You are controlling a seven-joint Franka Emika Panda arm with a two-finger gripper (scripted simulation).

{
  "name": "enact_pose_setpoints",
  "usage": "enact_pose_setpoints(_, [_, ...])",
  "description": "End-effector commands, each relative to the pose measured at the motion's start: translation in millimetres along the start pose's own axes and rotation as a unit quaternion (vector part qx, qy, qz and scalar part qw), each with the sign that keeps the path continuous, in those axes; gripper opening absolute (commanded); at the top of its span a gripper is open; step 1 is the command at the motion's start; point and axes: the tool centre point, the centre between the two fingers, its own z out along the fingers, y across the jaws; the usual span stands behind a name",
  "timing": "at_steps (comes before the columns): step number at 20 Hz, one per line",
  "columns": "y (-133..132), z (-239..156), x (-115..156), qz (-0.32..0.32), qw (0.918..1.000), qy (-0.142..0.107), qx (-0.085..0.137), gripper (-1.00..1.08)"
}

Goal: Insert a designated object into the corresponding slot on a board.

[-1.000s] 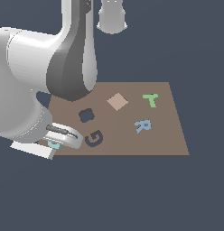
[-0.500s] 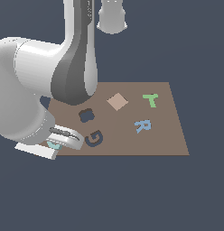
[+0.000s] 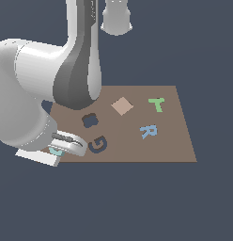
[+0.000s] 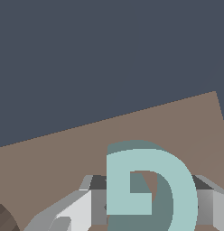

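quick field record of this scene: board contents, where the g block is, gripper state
board: brown board
on board: green T, blue R, tan diamond
recesses: G slot, empty; cross-shaped recess, empty
G block: pale teal, at the board's corner on the exterior view's left
gripper: fingers either side of the G block; grip not confirmable

Brown board (image 3: 174, 141) carries blue R (image 3: 148, 131), green T (image 3: 157, 104), tan diamond (image 3: 121, 106).
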Motion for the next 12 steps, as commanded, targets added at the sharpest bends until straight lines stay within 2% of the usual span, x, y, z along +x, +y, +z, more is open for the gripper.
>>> enact_pose_setpoints(1, [-0.5,0.1,0.4,-0.005,1.0000,0.000,0.000,-1.00])
enact_pose_setpoints(12, [-7.2,-0.7,8.2,-0.085,0.9964,0.000,0.000,-1.00])
